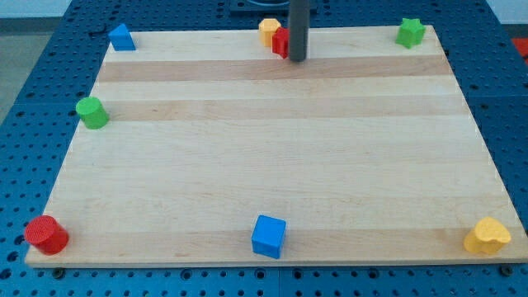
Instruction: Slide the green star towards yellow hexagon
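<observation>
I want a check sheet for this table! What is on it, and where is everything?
Surface: wooden board, flat, blocks along its edges.
Job's things: green star at top right corner; yellow hexagon at top middle, far apart from the star.
Clutter: red block touching the hexagon; blue block top left; green cylinder left; red cylinder bottom left; blue cube bottom middle; yellow heart bottom right.
Tool: my tip just right of the red block.
Cables: nothing seen.
Surroundings: blue perforated table.
</observation>
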Action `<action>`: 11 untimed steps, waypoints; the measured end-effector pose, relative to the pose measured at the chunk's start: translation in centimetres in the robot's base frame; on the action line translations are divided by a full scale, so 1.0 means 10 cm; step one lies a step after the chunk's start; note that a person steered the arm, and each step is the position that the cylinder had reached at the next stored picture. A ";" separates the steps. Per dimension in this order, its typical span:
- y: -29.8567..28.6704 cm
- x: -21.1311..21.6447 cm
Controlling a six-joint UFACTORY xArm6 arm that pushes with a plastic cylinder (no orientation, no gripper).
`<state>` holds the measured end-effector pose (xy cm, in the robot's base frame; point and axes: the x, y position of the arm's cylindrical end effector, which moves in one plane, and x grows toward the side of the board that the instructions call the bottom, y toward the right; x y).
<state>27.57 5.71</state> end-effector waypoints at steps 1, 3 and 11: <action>0.77 0.13; 1.97 -0.01; 0.90 -0.47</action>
